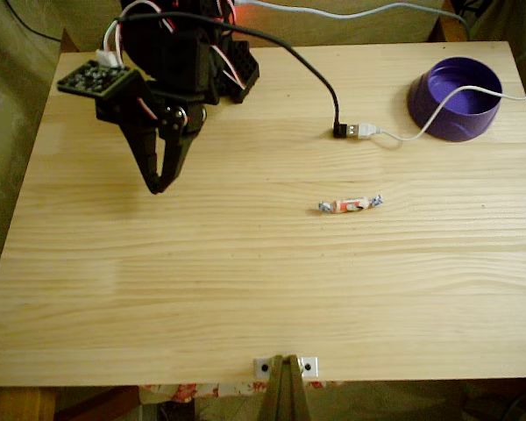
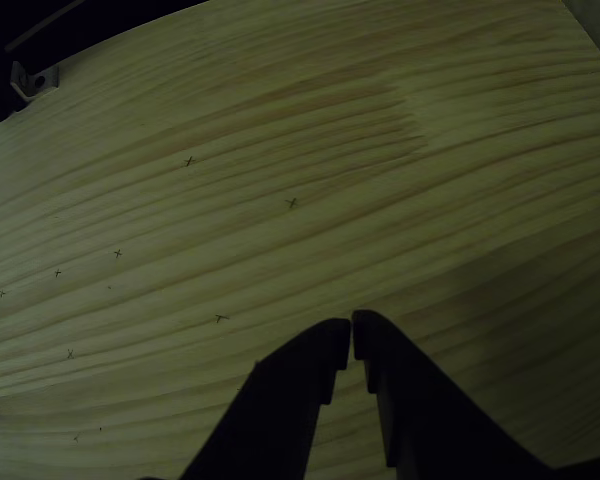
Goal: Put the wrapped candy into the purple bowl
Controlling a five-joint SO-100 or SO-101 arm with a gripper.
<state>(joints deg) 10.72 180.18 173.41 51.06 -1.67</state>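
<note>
The desk [image 1: 245,281] is pale, smooth wood with a clear grain and a faint sheen. The purple bowl [image 1: 447,118] looks like smooth, slightly glossy plastic. The wrapped candy [image 1: 350,205] has a shiny crinkled wrapper. The USB plug [image 1: 361,131] is bright metal. The fingers [image 2: 290,400] look like matt black plastic.

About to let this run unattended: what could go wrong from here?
1. The tool is shut and well left of the wrapped candy in the fixed view; it must open first or it may knock the candy away.
2. A white cable lies across the purple bowl and could snag the tool.
</note>
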